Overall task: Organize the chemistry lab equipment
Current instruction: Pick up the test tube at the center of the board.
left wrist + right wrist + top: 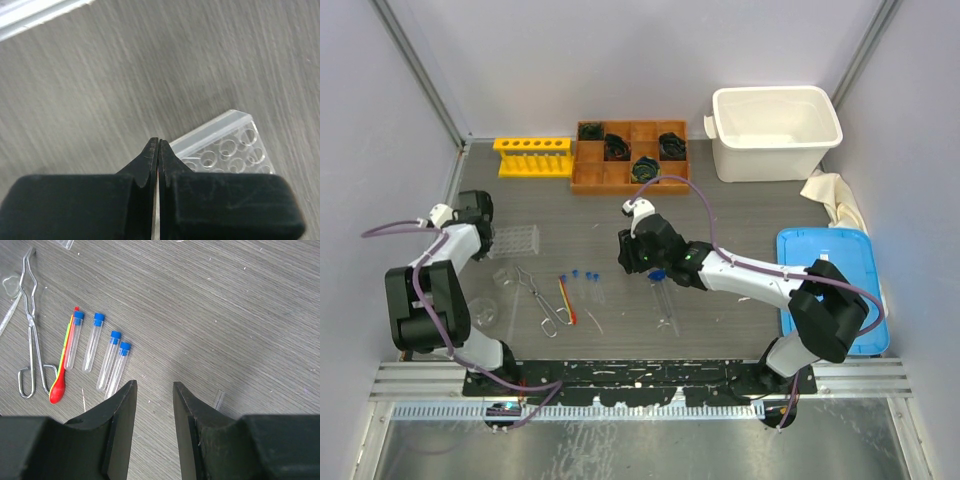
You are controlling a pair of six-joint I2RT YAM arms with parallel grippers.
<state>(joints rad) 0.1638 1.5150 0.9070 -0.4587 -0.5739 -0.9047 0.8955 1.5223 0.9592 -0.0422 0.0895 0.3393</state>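
Note:
Several clear blue-capped test tubes (109, 360) lie side by side on the grey table, also in the top view (584, 283). Left of them lie a thin red-orange stick (64, 360) and metal tongs (29, 327). My right gripper (154, 385) is open and empty, hovering just right of the tubes (630, 252). A blue-bulb dropper (660, 276) lies partly under the right arm. The yellow rack (533, 156) stands at the back left. Small glass flasks (486, 309) sit at the near left. My left gripper (158, 141) is shut on the edge of a clear well plate at the far left (477, 207).
A clear well plate (231, 146) is held in the left gripper (514, 240). A wooden compartment tray (630, 156) with black items and a white tub (775, 130) stand at the back. A blue lid (835, 280) and a cloth (835, 198) lie at the right.

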